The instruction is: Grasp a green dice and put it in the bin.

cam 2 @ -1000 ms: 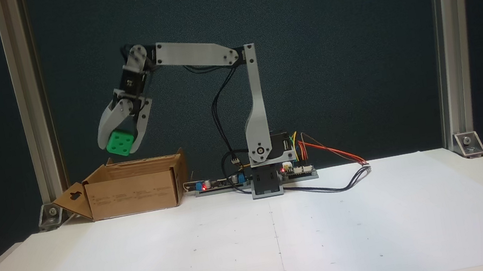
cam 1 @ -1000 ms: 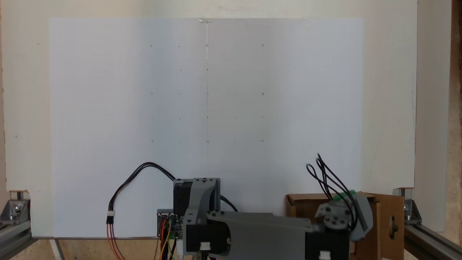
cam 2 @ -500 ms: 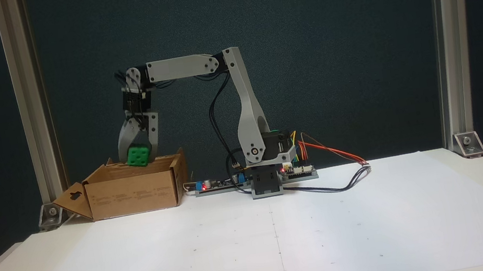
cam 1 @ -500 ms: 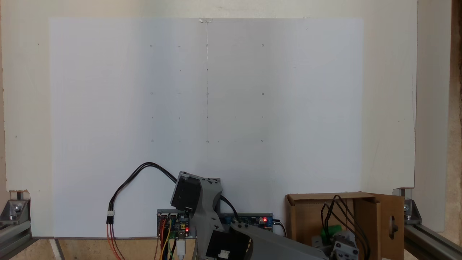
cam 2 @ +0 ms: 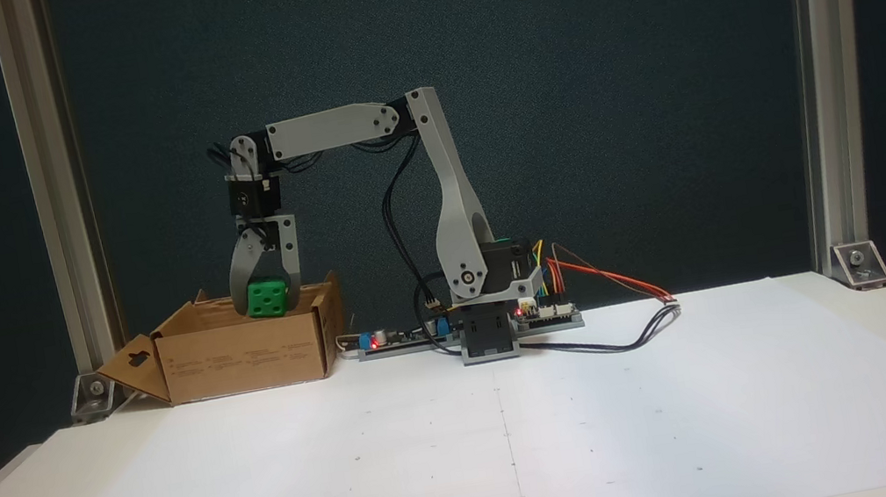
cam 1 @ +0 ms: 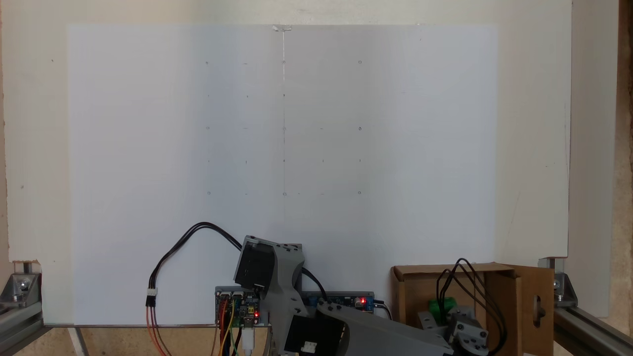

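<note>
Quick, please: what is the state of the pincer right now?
Pincer: closed on the green dice, just above the open bin.

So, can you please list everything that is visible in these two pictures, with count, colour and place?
green dice: one, bright green, between the gripper's jaws, at the level of the bin's top edge; seen from above inside the bin outline.
bin: one, brown cardboard, at the left of the side view, open flap with keyhole cut-out.
white paper sheet: covers the table, faint dot marks on it.
circuit boards: beside the arm's base, red lights on, coloured wires attached.
aluminium frame posts: two, silver, at the table's back corners.
black cable loop: one, on the paper near the base.
arm: one, grey and black, reaching over the bin.
gripper: one, grey, shut on the dice.
</note>
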You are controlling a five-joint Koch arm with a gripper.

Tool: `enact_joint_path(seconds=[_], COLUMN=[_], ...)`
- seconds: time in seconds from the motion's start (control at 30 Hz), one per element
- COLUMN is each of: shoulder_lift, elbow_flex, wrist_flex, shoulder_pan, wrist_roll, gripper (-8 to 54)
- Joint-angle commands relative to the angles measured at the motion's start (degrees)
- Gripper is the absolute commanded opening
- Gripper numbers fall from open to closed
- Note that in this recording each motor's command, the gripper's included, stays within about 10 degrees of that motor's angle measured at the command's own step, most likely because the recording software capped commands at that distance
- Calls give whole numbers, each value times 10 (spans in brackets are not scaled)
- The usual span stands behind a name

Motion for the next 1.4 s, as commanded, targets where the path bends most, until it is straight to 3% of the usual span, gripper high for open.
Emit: enact_joint_path(seconds=[0.0, 0.17, 0.37, 0.43, 0.57, 0.6, 0.73, 0.97, 1.37], shoulder_lift=[4, 0, -17, -33, -48, -48, -46, 66, 240], elbow_flex=[-18, -18, -18, -18, -18, -18, -18, -18, 16], wrist_flex=[-3, -3, -7, -4, -48, -69, -188, -390, -402], shoulder_pan=[-11, -19, -22, -22, -30, -34, -73, -213, -540], wrist_roll=[96, 201, 198, 198, 198, 198, 202, 259, 258], gripper=[118, 118, 134, 321, 459, 467, 452, 443, 446])
